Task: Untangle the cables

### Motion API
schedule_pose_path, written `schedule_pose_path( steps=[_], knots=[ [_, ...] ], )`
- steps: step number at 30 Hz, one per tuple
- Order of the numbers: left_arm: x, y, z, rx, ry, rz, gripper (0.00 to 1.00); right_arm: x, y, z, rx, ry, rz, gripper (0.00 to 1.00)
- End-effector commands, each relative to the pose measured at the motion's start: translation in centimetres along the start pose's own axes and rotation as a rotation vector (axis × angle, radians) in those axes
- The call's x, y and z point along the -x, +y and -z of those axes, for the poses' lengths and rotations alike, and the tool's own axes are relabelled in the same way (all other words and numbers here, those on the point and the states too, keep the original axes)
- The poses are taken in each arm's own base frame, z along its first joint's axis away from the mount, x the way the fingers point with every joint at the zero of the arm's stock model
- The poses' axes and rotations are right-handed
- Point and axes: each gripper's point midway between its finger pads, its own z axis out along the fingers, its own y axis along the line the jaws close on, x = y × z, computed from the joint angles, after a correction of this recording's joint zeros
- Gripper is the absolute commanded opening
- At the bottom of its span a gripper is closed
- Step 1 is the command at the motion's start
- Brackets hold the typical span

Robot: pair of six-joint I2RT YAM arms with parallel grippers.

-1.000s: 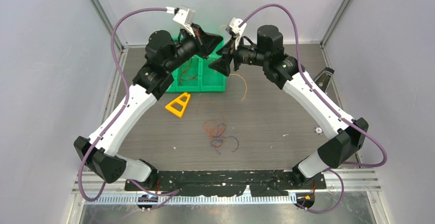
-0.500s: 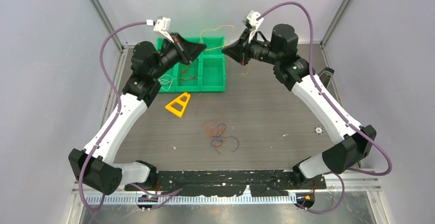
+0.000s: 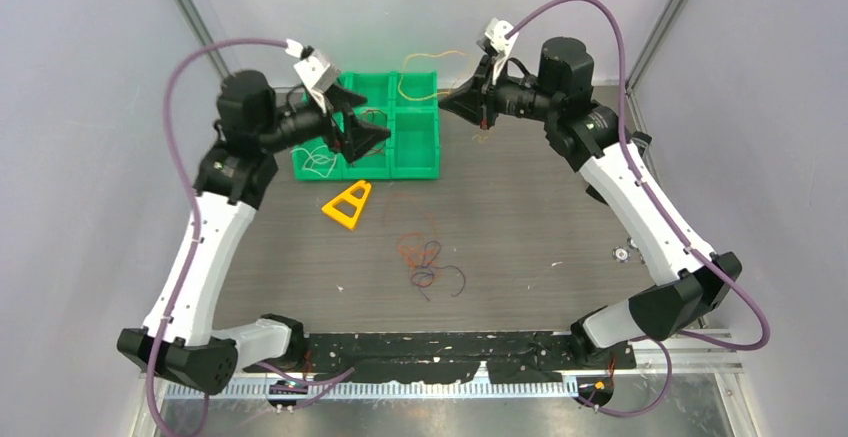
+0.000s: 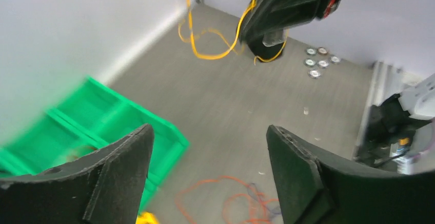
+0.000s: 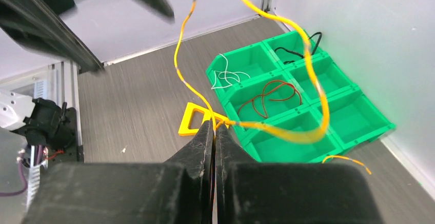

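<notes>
My right gripper (image 3: 443, 107) (image 5: 214, 125) is shut on a yellow cable (image 3: 425, 60) (image 5: 310, 83) and holds it up above the back of the table. The cable loops through the air over the green bin (image 3: 416, 171). My left gripper (image 3: 370, 125) (image 4: 209, 131) hangs open over the bin's middle with nothing between its fingers. A tangle of orange, purple and dark cables (image 3: 426, 261) (image 4: 233, 203) lies mid-table. Inside the bin's compartments lie a white cable (image 5: 228, 75), a red cable (image 5: 272, 96) and a black cable (image 5: 297, 47).
A yellow triangular piece (image 3: 348, 204) (image 5: 193, 119) lies on the table in front of the bin. Small metal washers (image 4: 318, 62) sit near the right side. Grey walls and aluminium posts close in the back and both sides.
My left gripper has opened, let go of the yellow cable and swung left and down over the bin. The right gripper has shut on the cable and still holds it raised.
</notes>
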Motion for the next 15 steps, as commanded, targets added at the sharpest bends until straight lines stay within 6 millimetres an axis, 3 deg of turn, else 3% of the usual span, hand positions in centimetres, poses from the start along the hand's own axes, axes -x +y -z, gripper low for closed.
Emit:
schedule_pose_path(
  steps=[1, 8, 12, 15],
  knots=[
    [3.1, -2.8, 3.5, -0.164, 0.123, -0.522, 0.85, 1.2, 2.1, 2.0, 0.075, 0.040, 0.131, 0.05],
    [7.7, -2.4, 1.7, -0.193, 0.054, -0.652, 0.82, -2.8, 3.8, 2.3, 0.182, 0.214, 0.167, 0.05],
    [8.2, -3.3, -0.3, -0.244, 0.039, -0.610, 0.80, -5.0, 5.9, 2.6, 0.249, 0.306, 0.191, 0.05],
    [7.3, -4.6, -1.6, -0.313, 0.041, -0.550, 0.79, -5.9, 6.8, 2.7, 0.274, 0.339, 0.226, 0.06]
  ],
)
